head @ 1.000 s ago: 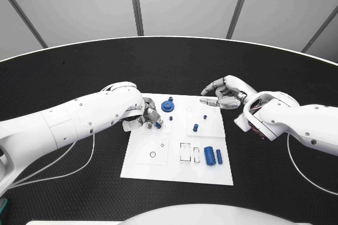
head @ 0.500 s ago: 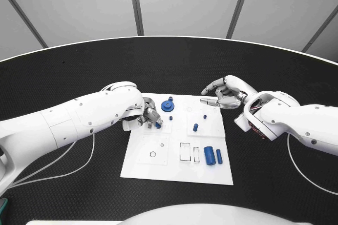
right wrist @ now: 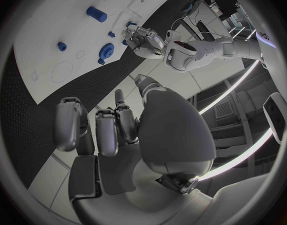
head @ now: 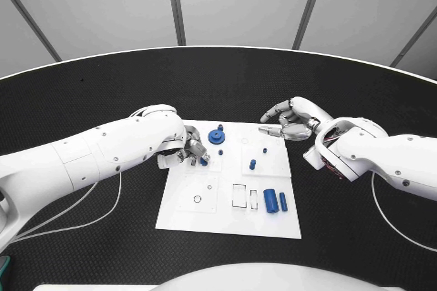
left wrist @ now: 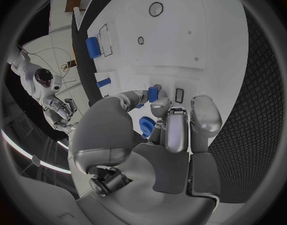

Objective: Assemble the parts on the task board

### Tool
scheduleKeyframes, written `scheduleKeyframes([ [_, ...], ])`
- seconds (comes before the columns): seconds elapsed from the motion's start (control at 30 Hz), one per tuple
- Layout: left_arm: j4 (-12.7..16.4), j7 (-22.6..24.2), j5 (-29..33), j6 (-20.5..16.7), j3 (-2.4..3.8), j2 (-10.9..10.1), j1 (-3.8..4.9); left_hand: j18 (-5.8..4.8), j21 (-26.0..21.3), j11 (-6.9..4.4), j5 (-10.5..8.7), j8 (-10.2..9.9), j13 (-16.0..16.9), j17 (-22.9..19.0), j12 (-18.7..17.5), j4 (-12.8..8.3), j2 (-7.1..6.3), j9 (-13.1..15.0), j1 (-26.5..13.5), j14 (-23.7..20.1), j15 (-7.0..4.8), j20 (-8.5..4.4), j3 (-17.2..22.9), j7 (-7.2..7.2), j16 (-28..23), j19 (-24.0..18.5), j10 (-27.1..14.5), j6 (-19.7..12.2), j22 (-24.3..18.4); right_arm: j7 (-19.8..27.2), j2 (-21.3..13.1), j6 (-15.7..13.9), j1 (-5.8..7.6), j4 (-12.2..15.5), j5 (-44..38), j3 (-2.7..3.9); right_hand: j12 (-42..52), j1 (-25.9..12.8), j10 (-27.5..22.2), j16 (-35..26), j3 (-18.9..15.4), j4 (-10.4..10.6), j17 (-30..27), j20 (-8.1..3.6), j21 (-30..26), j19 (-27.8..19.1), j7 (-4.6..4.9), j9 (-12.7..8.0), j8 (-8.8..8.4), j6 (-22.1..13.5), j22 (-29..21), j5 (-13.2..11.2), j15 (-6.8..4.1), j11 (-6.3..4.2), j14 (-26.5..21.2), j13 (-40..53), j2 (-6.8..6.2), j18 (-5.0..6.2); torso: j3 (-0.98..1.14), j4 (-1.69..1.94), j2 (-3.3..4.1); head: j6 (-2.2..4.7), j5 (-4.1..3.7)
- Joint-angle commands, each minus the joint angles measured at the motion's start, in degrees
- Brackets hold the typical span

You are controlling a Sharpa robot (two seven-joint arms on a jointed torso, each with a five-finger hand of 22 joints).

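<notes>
The left robot hand (head: 189,150) sits low over the far-left part of the task board (head: 218,215), and its fingers (left wrist: 157,96) pinch a small blue peg (left wrist: 153,93) at their tips. The peg is held close above the white plate, beside a small rectangular slot, which suggests the hand is lining it up for seating there; whether the peg already touches the board cannot be told. The other fingers are drawn in beside the pinch, probably to keep them clear of the neighbouring pieces.

Just beyond that hand lies the blue gear (head: 216,137), flat on the board, with a small stud behind it. Nearer the board's middle are two more short pegs (head: 252,165).

The right robot hand (head: 290,122) hovers off the board's far-right corner above the black surface (head: 91,101), its fingers loosely apart and holding nothing. It appears to be parked there so the left arm has room to work.

Toward the near edge lie a thick blue cylinder (head: 270,201) and a thinner pin (head: 283,202), side by side next to empty rectangular recesses, apparently waiting to be fitted. Much of the assembly seems yet to be done.
</notes>
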Motion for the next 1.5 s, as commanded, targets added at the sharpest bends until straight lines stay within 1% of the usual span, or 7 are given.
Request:
scheduleKeyframes([
  [0.03,0.03,-0.02,-0.01,0.08,0.00,-0.04,0.00,-0.79,-0.11,-0.02,0.39,-0.07,0.05,6.09,0.10,-7.03,0.52,0.14,1.06,3.58,-0.09,0.39,6.57,-0.08,-0.25,-0.10,0.37,0.21,0.10,-0.01,0.00,0.01,0.00,-0.01,0.00,0.00,0.16,0.52,0.21,-0.30,0.35,-0.02,7.16,-0.40,-0.27,0.02,-0.11,-0.08,0.37,0.06,1.31,0.14,-0.55,-0.05,4.22,5.18,-0.03,0.51,0.00,0.02,0.01,0.01,-0.01],
  [0.43,0.17,0.12,-0.03,0.32,0.00,-0.14,0.00,-0.79,-0.11,-0.03,0.43,-0.06,0.18,6.07,0.22,-7.11,0.45,0.14,1.08,3.57,-0.10,0.40,6.62,-0.08,-0.27,-0.09,0.47,0.27,0.11,0.00,0.02,0.03,0.00,-0.10,0.00,0.00,0.16,0.52,0.21,-0.30,0.35,-0.02,7.16,-0.40,-0.27,0.02,-0.11,-0.08,0.37,0.06,1.31,0.14,-0.55,-0.05,4.22,5.18,-0.03,0.51,0.02,-0.04,-0.02,-0.03,-0.01],
  [1.1,0.15,0.39,-0.04,1.59,0.00,0.03,0.00,-0.82,-0.02,-0.06,0.47,0.01,0.57,6.09,0.57,-7.37,0.17,0.14,1.11,3.58,-0.12,0.41,6.74,-0.11,-0.26,-0.02,0.78,0.45,0.27,0.04,0.18,0.18,-0.01,-0.28,0.00,0.00,0.17,0.49,0.22,-0.33,0.48,0.01,7.12,-0.40,-0.32,0.05,-0.10,-0.11,0.42,0.04,1.30,0.45,-0.54,-0.04,4.21,5.19,-0.13,0.51,0.03,0.01,-0.02,-0.03,-0.15],
  [1.5,0.21,0.48,-0.05,1.63,0.00,0.00,0.01,-0.83,0.01,-0.07,0.47,0.02,0.58,6.07,0.60,-7.43,0.10,0.14,1.12,3.57,-0.13,0.41,6.76,-0.12,-0.27,-0.01,0.81,0.48,0.33,0.08,0.27,0.26,-0.01,-0.42,0.00,0.00,0.17,0.49,0.22,-0.33,0.48,0.01,7.12,-0.40,-0.32,0.05,-0.10,-0.11,0.42,0.04,1.30,0.45,-0.54,-0.04,4.21,5.19,-0.13,0.51,0.02,0.00,-0.01,-0.02,-0.19],
])
